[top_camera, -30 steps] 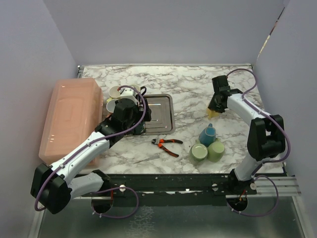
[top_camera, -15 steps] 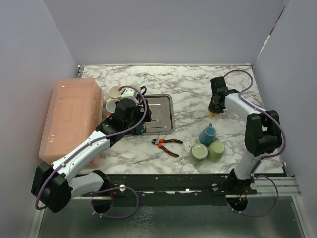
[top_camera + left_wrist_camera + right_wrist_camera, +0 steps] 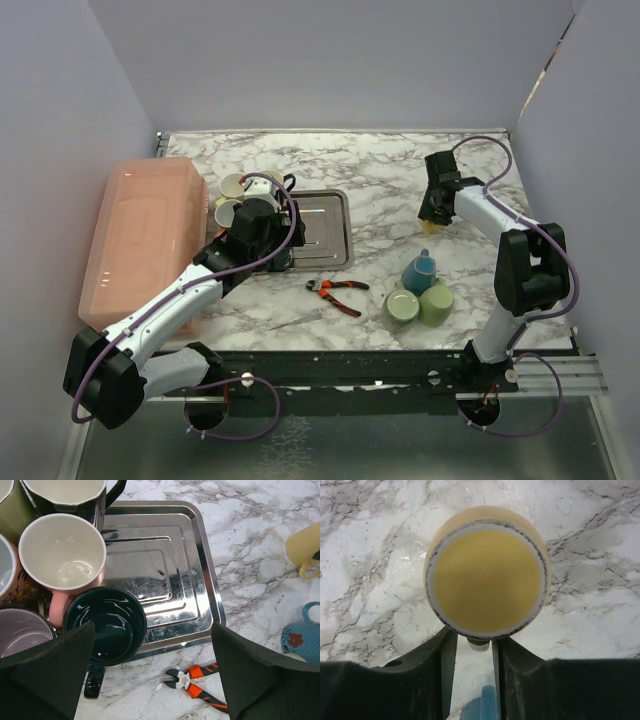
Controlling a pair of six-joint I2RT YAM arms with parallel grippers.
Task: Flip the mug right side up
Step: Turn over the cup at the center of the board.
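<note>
Between the fingers of the right pincer (image 3: 472,645), a little apart, sits the handle (image 3: 479,643) of the mug (image 3: 487,580); I cannot tell if they pinch it. The mug stands upside down on the table (image 3: 365,555). Squeeze the handle tight, then lift and roll slowly.

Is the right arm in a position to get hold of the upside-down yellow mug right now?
Probably yes. The right end effector hovers right over the yellow mug, fingers apart either side of its handle, and bare marble tabletop surrounds it; the blue mug stands clear.
</note>
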